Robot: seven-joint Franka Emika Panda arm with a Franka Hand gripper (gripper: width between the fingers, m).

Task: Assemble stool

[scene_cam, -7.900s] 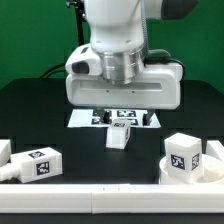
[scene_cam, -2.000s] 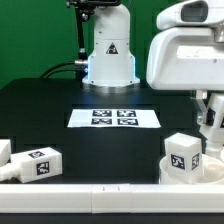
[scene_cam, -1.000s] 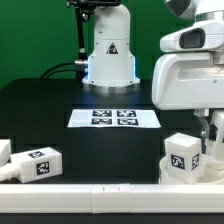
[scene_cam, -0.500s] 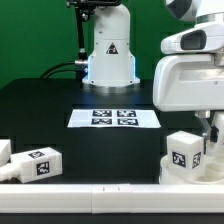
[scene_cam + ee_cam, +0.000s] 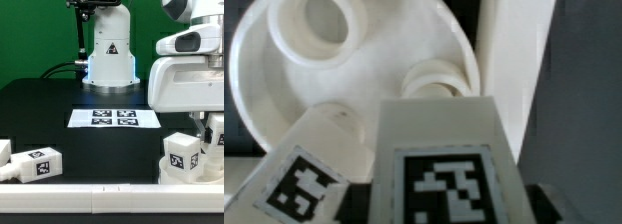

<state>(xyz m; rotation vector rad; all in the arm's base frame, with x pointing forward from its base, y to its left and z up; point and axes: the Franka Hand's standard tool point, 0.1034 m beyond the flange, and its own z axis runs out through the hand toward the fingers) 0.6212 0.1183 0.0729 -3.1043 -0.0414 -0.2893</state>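
The round white seat disc [image 5: 169,170] lies at the front of the exterior view's right, with one tagged leg [image 5: 183,152] standing on it. My gripper [image 5: 213,140] hangs just beyond that leg, over the disc, and is shut on another tagged white leg [image 5: 441,150]. In the wrist view the held leg fills the foreground between my fingers, with the gripper [image 5: 446,205] around it. The standing leg [image 5: 304,178] is beside it, and the seat disc [image 5: 295,80] with its round sockets is behind. One more leg lies at the front left.
The marker board [image 5: 114,117] lies flat in the middle of the black table. The robot base [image 5: 108,50] stands behind it. A white ledge [image 5: 100,190] runs along the table's front edge.
Since the earliest frame my gripper has carried the leg from over the marker board to the right, above the seat disc. In the last second it has shifted slightly left.
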